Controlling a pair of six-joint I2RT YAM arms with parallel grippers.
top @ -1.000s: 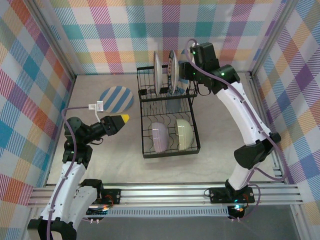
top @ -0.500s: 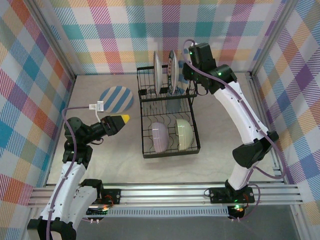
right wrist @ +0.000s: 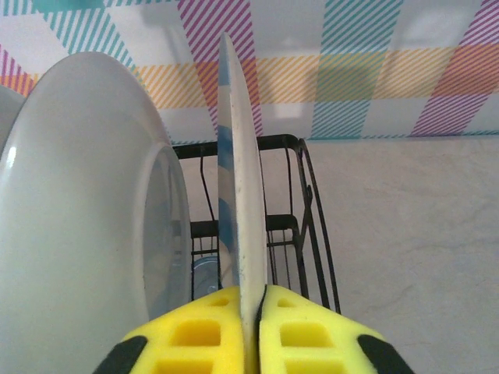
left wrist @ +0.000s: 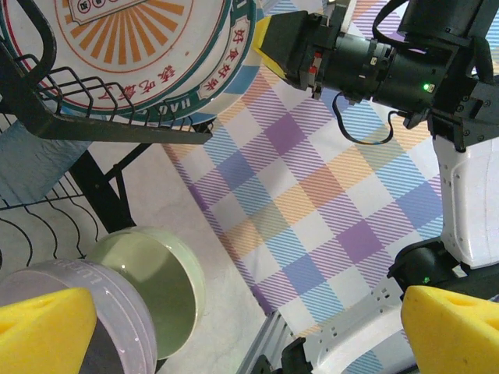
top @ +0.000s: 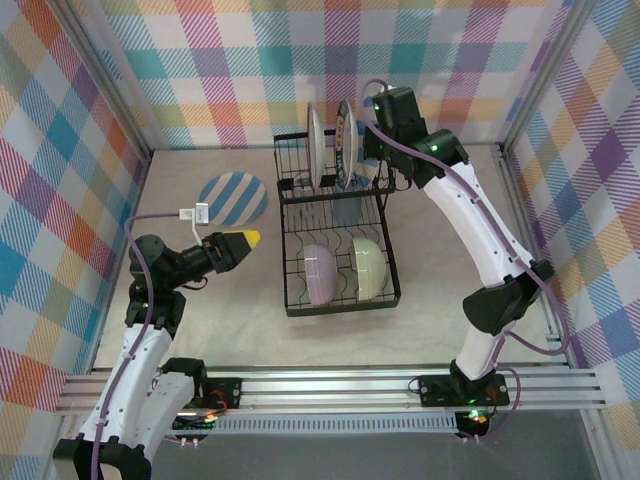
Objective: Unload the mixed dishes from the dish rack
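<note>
— Dishes: how many are out of the rack (top: 292, 305)?
— From above, one striped plate (top: 234, 197) lies left of it. Left inside: a white plate, a patterned plate (top: 316, 145), a second striped plate (top: 347, 140), a lavender bowl (top: 320, 275), a green bowl (top: 368, 268).
— And the left gripper (top: 246, 238)?
— Its own camera shows the fingers (left wrist: 47, 335) spread wide, empty, left of the rack, facing the bowls.
— The other arm?
— The right gripper (right wrist: 243, 319) is pinched on the second striped plate's rim at the rack's far end. The patterned plate stands just beside; I'd judge scraping it the risk.
</note>
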